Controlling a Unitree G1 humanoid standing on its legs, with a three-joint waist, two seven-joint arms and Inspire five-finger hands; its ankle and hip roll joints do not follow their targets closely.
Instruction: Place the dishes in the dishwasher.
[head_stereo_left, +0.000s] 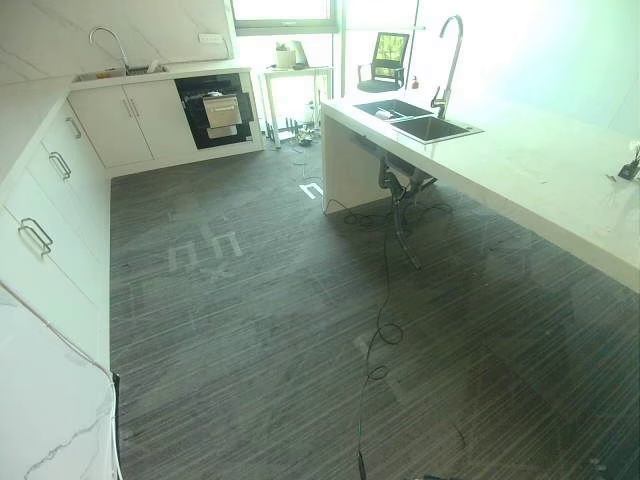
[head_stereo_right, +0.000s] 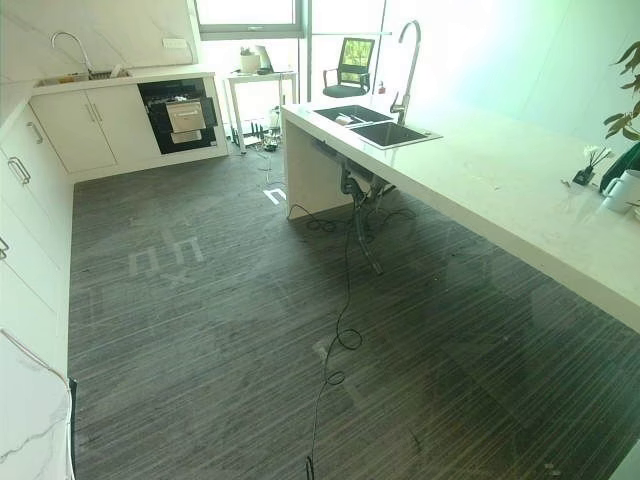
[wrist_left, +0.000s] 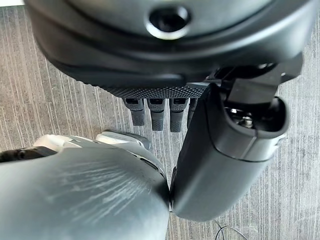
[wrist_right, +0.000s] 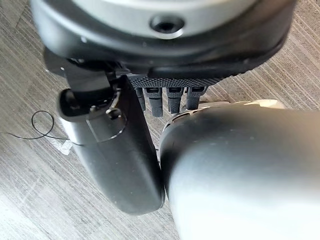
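We're at the very start: standing mid-kitchen, nothing picked up yet. Left hand (wrist_left: 165, 75) hangs down toward the floor (head_stereo_left: 300, 330), fingers straight, thumb relaxed, empty. Right hand (wrist_right: 165, 70) the same, fingers straight down, holding nothing.

Dishwasher (head_stereo_left: 214, 110) sits far left, built into the white cabinets (head_stereo_left: 130, 122) under the far counter; its door looks part open, though we can't tell for sure from here. Dishes: we see something lying in the island's sink (head_stereo_right: 375, 125), far right by the tall faucet (head_stereo_right: 408, 65), too small to say what. A white mug (head_stereo_right: 622, 190) stands at the right edge of the island counter (head_stereo_right: 500, 180), near a plant.

Our read: the approach step. The next move calls for walking to the island sink, clear of the cable on the floor, then reaching in for a dish. Dishwasher and sink are well apart, so a carry follows.
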